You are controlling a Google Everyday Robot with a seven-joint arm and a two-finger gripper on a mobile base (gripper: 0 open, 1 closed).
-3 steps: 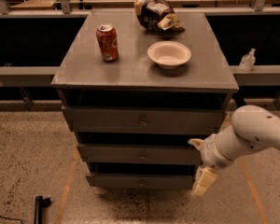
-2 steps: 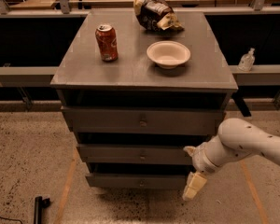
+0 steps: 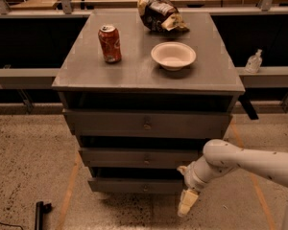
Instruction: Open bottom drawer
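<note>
The bottom drawer (image 3: 129, 185) is the lowest of three grey drawers in the cabinet, with a small round knob (image 3: 145, 188) at its centre. Its front looks shut. My gripper (image 3: 187, 202) hangs from the white arm (image 3: 240, 162) that reaches in from the right. It is low, just in front of the right end of the bottom drawer, to the right of the knob and a little below it. Its cream fingers (image 3: 188, 200) point down towards the floor.
On the cabinet top (image 3: 134, 75) stand a red soda can (image 3: 109, 43), a white bowl (image 3: 173, 55) and a crumpled chip bag (image 3: 159, 11). The middle drawer (image 3: 139, 157) and top drawer (image 3: 144, 123) sit above. A black object (image 3: 39, 213) lies on the speckled floor at lower left. A small bottle (image 3: 253, 61) stands on the right ledge.
The arm has swung left and the gripper has moved left and lower, closer to the right end of the bottom drawer. The drawers have not moved.
</note>
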